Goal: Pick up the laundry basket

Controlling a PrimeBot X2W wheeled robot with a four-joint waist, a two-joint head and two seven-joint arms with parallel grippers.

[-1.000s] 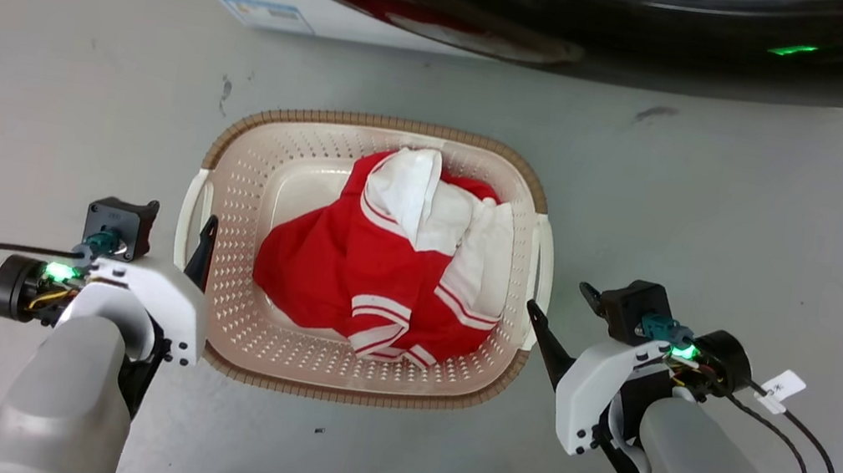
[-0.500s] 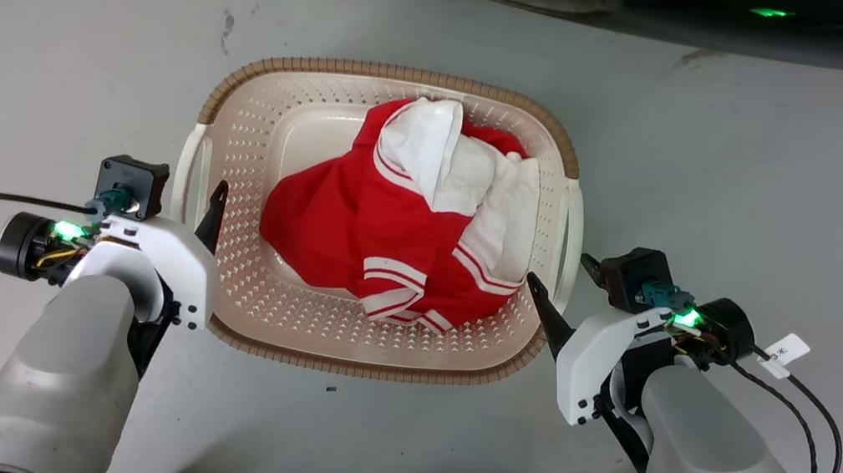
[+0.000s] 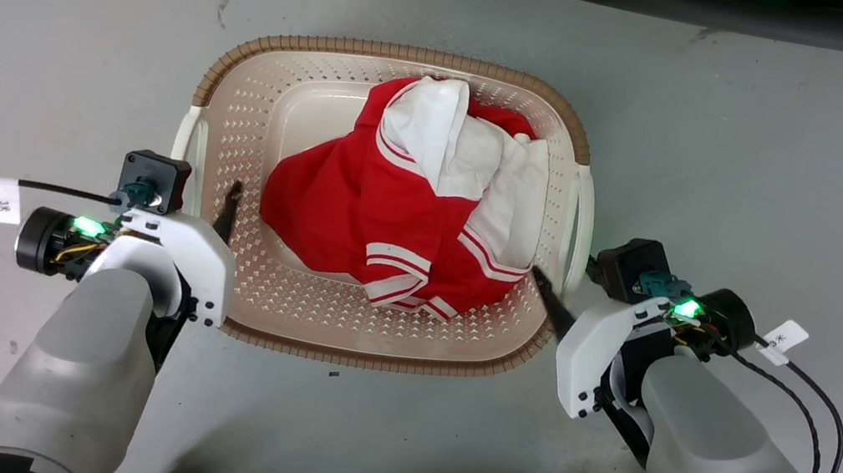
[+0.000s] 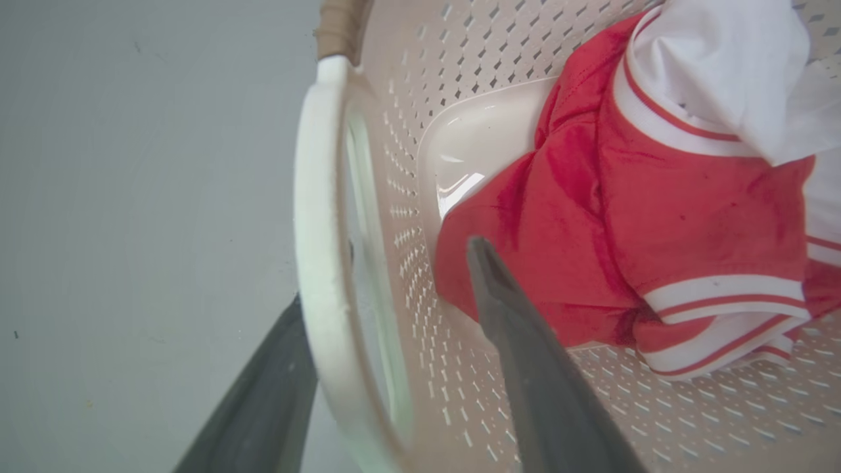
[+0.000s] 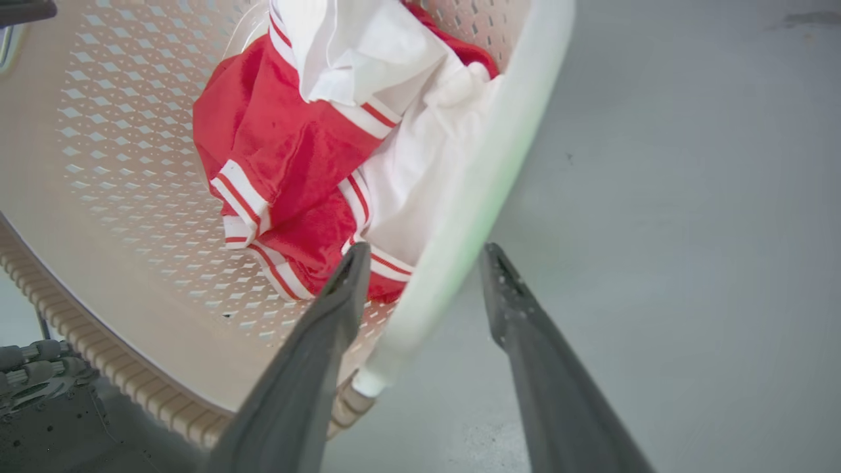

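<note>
**Open jaws straddle both handles**

The left gripper [image 4: 386,272] gapes around the left loop handle [image 4: 315,197] of the laundry basket [image 3: 408,57], one finger inside the basket. The right gripper [image 5: 424,251] likewise straddles the right loop handle [image 5: 499,131]. The basket sits on the floor [image 3: 739,151].

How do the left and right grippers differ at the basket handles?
The left gripper has its outer finger partly behind the left handle; the right gripper holds its clear of the right handle. Left's inner finger is by perforated wall; right's nears the red garment. Both are open, straddling laundry basket handles.
</note>
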